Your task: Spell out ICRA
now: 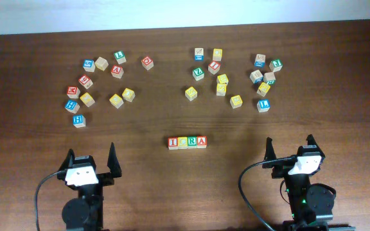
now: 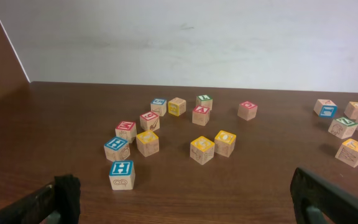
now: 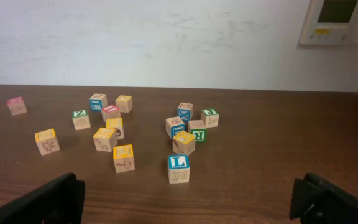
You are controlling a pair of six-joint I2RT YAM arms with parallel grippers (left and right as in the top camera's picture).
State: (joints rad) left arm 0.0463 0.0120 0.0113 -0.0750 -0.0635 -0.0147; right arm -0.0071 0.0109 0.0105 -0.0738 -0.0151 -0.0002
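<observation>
ICRA is judged already spelled by the block row (image 1: 187, 142), and the left gripper (image 1: 91, 154) and right gripper (image 1: 290, 142) are seen apart, empty, so nothing further is required.

The left claw (image 1: 92, 153) and the right claw (image 1: 290, 144) both point forward, jaws spread wide apart.

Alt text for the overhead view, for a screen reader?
A row of four blocks spelling ICRA sits front-centre on the wooden table, between the open left gripper and open right gripper. Two clusters of loose letter blocks lie farther back.
</observation>
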